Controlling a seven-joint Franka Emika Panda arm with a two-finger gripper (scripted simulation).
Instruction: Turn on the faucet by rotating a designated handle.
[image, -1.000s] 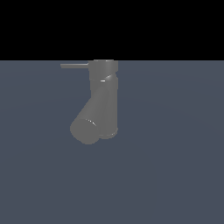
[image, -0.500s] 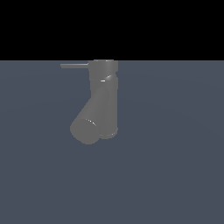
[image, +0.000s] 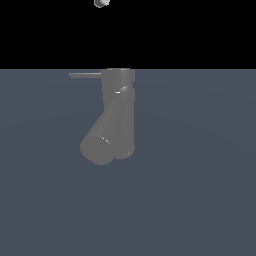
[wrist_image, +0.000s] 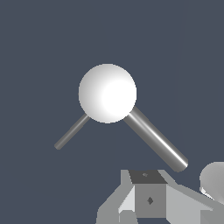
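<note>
in the exterior view the handle (image: 85, 75), a thin rod, points toward nine o'clock from the top of the faucet (image: 118, 110), whose upright cylinder stands at mid-frame on the grey floor (image: 200, 200) with its thick spout slanting down toward seven o'clock; a small pale grey piece (image: 101, 3) shows at the top edge around twelve o'clock, too little of it to tell what it is. the wrist view looks straight down on the faucet's bright round top (wrist_image: 107, 93), with the slim handle (wrist_image: 71, 131) running out toward eight o'clock and the thicker spout (wrist_image: 157, 144) toward four o'clock, a layout the side-on exterior view flattens. only the wrist view shows the gripper (wrist_image: 148, 205), at six o'clock and well apart from the handle, but its fingertips lie out of frame, so i cannot tell whether it is released or clenched.
</note>
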